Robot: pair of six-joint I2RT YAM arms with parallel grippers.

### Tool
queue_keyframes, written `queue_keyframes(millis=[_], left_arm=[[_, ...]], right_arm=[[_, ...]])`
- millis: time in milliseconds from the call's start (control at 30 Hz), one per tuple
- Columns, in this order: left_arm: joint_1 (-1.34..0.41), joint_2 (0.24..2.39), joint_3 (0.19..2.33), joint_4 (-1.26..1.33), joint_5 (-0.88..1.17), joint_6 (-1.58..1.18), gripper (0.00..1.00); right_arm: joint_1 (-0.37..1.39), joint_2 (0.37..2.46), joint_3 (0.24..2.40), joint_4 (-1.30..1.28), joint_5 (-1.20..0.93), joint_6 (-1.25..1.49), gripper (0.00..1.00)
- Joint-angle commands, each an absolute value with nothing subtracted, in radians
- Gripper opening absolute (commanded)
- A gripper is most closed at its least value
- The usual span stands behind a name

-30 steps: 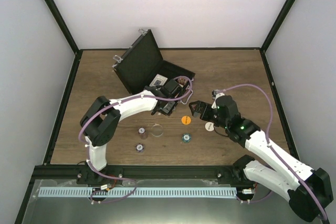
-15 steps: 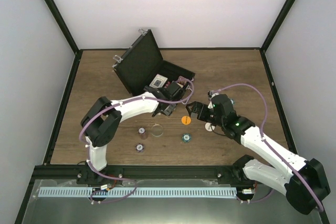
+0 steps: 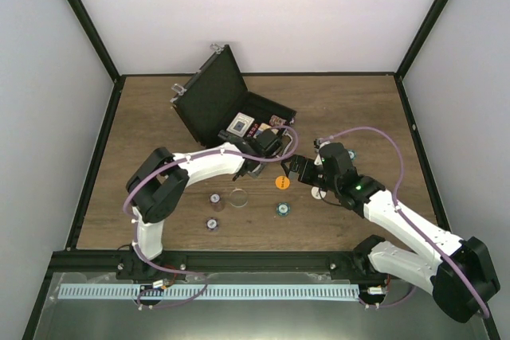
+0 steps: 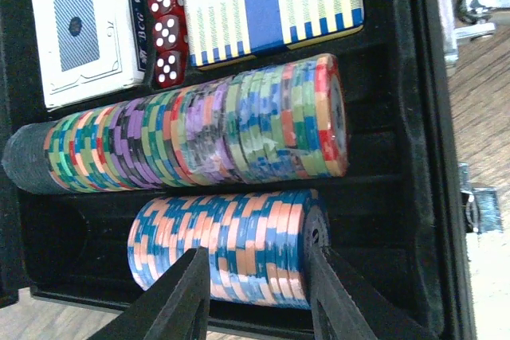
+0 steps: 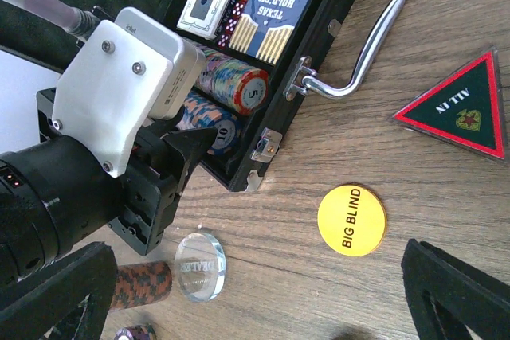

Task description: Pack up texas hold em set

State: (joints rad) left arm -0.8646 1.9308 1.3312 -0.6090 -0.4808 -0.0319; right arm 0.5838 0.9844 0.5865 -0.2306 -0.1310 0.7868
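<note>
Inside the open black briefcase [image 4: 390, 197], the left jaws straddle orange-and-blue chips [image 4: 239, 236], grip unclear; right jaws gape empty.

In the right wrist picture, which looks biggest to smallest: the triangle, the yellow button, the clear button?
1. Triangle.
2. Yellow button.
3. Clear button, only slightly smaller than the yellow one.

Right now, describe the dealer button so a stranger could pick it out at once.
Start at the open black briefcase at the back left of the table. Just in front of it, left of the orange BIG BLIND button, lies the dealer button. It alone is see-through; its neighbours are coloured.
</note>
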Motion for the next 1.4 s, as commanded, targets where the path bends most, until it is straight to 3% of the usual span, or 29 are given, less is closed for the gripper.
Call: queue_keyframes(millis=[0, 700, 833, 933, 1067, 1167, 1367], left_arm=[[-0.84, 1.962, 1.325, -0.617, -0.535, -0.011, 0.36], [-0.64, 1.933, 1.332, -0.628, -0.548, -0.008, 0.36], [-0.653, 1.869, 1.31, -0.596, -0.441, 0.008, 0.44], [-0.674, 1.779, 1.288, -0.585, -0.406, 0.004, 0.68], [-0.692, 1.644, 1.262, -0.638, -0.374, -0.092, 0.88], [-0.699, 1.547, 1.21, -0.7, -0.306, -0.248, 0.94], [-0.707, 1.397, 0.982, -0.785, -0.211, -0.557, 0.95]], right_arm=[[0.582, 0.973, 0.605, -0.223, -0.138, 0.797, 1.0], [0.58, 0.945, 0.594, -0.238, -0.13, 0.791, 1.0], [0.581, 0.943, 0.607, -0.248, -0.121, 0.78, 1.0], [0.581, 0.936, 0.626, -0.267, -0.112, 0.757, 1.0], [0.581, 0.918, 0.632, -0.276, -0.091, 0.726, 1.0], [0.58, 0.917, 0.632, -0.282, -0.089, 0.707, 1.0], [0.581, 0.901, 0.617, -0.299, -0.08, 0.708, 1.0]])
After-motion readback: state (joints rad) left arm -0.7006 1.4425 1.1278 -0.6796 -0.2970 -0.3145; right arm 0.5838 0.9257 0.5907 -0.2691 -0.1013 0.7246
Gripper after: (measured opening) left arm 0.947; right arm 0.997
